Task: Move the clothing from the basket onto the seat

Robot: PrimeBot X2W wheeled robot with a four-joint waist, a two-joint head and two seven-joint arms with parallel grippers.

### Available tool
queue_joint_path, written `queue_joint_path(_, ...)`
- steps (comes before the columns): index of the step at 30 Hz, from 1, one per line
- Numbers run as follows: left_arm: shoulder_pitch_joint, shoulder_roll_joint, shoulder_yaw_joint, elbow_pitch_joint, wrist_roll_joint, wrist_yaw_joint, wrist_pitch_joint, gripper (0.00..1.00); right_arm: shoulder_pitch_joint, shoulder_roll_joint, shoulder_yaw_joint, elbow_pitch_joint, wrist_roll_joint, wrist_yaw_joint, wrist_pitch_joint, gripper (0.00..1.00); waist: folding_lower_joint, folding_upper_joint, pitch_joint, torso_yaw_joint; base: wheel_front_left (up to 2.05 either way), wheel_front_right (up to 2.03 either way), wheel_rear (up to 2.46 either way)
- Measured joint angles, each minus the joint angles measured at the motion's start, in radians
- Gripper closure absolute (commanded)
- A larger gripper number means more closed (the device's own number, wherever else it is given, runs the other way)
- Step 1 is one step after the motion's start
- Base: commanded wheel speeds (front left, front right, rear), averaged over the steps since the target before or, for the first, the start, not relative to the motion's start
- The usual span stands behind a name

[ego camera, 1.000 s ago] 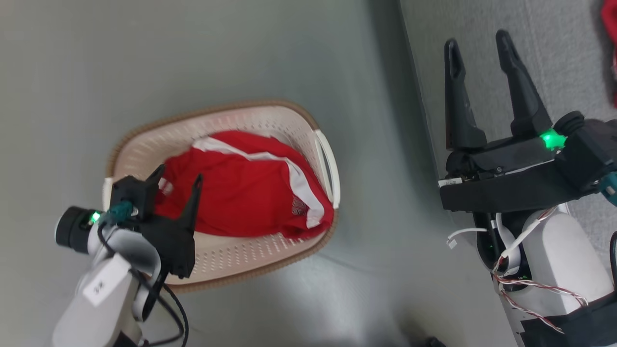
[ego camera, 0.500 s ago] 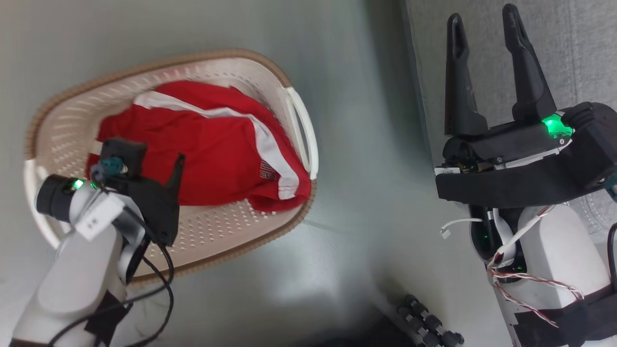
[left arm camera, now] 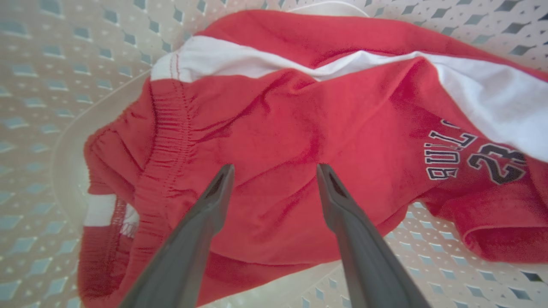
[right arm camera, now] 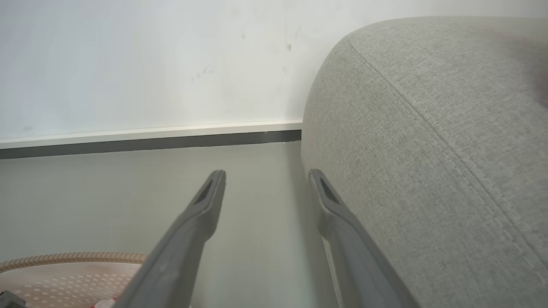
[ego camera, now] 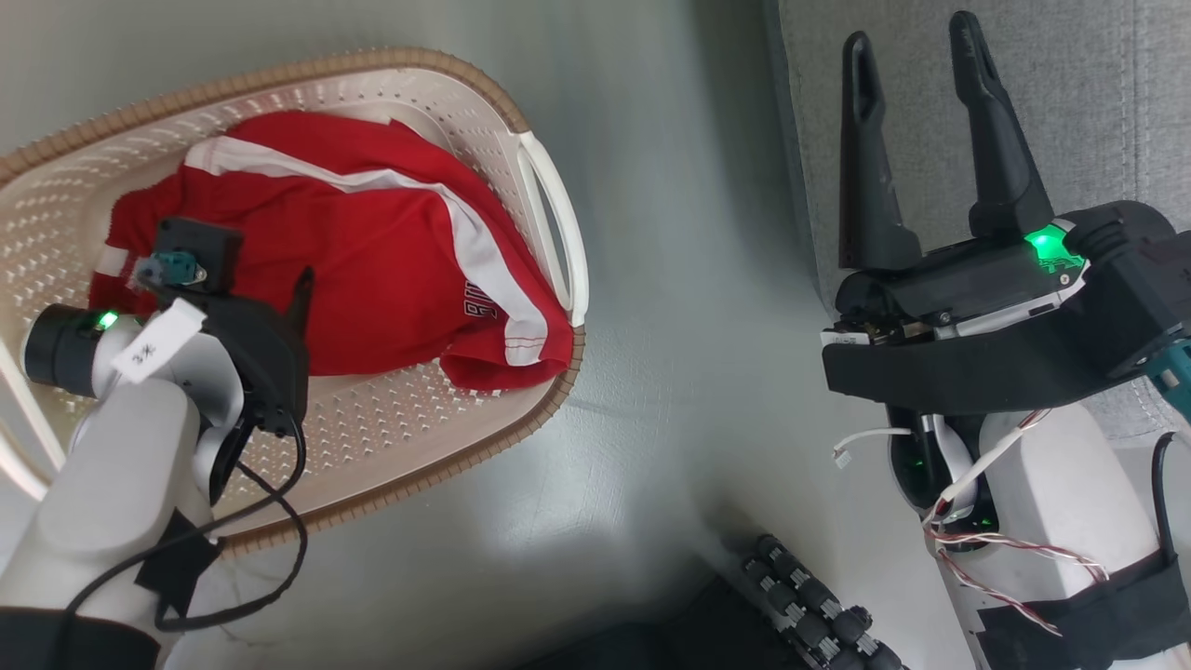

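Red shorts (ego camera: 372, 242) with white stripes lie in the cream laundry basket (ego camera: 437, 84). They sit toward its far wall and its right end, and one leg hem lies by the brown rim (ego camera: 521, 419). Letters and a number are printed near that hem.

My left arm (ego camera: 121, 484) reaches in over the basket's near rim and bends down. My left gripper (left arm camera: 276, 169) points down at the middle of the shorts, just beside the stretchy waistband (left arm camera: 165, 141). Its two fingers are spread wide with nothing between them. The tips are very near the cloth, but I cannot tell if they touch it.

My right arm is held up on the other side. My right gripper (ego camera: 910, 33) points away from me over the left edge of the grey cloth seat (ego camera: 1079, 93). Its fingers are spread wide too, and they hold nothing.

Along the basket's near side, the holed floor (ego camera: 391, 437) is bare. Between the white handle (ego camera: 558, 223) and the seat's edge runs a strip of bare grey-green floor (ego camera: 670, 279). The seat has a round corner and a seam (right arm camera: 449, 141). Behind it I see a white wall (right arm camera: 150, 64).
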State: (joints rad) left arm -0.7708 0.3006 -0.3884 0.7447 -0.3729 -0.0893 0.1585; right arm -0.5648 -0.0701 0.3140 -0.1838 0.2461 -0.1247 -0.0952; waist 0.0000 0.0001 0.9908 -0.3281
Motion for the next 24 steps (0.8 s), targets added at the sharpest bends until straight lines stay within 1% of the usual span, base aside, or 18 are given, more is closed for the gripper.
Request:
queue_joint_path(4, -0.027, 0.006, -0.009, 0.035, 0.008, 0.0, 0.015, 0.0, 0.0, 0.004, 0.01, 0.0, 0.0, 0.0, -0.005, 0.0, 0.0, 0.0, 0.02, -0.008, 0.0, 0.0, 0.0)
queue_joint_path(9, -0.048, -0.001, -0.013, 0.094, 0.017, 0.002, 0.017, 0.0, 0.001, 0.006, 0.013, 0.016, 0.001, 0.0, -0.018, 0.0, 0.0, 0.0, 0.039, -0.016, 0.0, 0.0, 0.0)
queue_joint_path(14, -0.069, -0.011, -0.022, 0.142, 0.028, 0.012, 0.025, 0.0, 0.001, 0.007, 0.014, 0.02, 0.002, 0.0, -0.028, 0.0, 0.0, -0.0001, 0.044, -0.019, 0.0, 0.0, 0.0)
queue_joint_path(16, -0.081, -0.016, -0.025, 0.162, 0.031, 0.024, 0.03, 0.0, 0.001, 0.007, 0.014, 0.02, 0.006, 0.0, -0.03, 0.0, 0.0, -0.0002, 0.046, -0.019, 0.0, 0.0, 0.0)
queue_joint_path(18, -0.089, -0.021, -0.031, 0.177, 0.035, 0.031, 0.032, 0.61, 0.001, 0.008, 0.014, 0.021, 0.009, 0.0, -0.033, 0.0, 0.0, -0.0001, 0.047, -0.018, 0.0, 0.0, 0.0)
queue_joint_path(19, -0.092, -0.022, -0.034, 0.185, 0.036, 0.036, 0.034, 0.61, 0.001, 0.008, 0.014, 0.022, 0.009, 0.0, -0.036, 0.0, 0.0, -0.0002, 0.047, -0.018, 0.0, 0.0, 0.0)
queue_joint_path(20, -0.094, -0.023, -0.038, 0.192, 0.048, 0.041, 0.034, 1.0, 0.001, 0.008, 0.013, 0.024, 0.009, 0.0, -0.038, 0.0, 0.0, -0.0001, 0.048, -0.018, 0.0, 0.0, 0.0)
queue_joint_path(24, -0.11, -0.029, -0.046, 0.22, 0.067, 0.047, 0.041, 1.0, 0.0, 0.008, 0.013, 0.025, 0.01, 0.0, -0.046, 0.0, 0.0, -0.0002, 0.048, -0.017, 0.0, 0.0, 0.0)
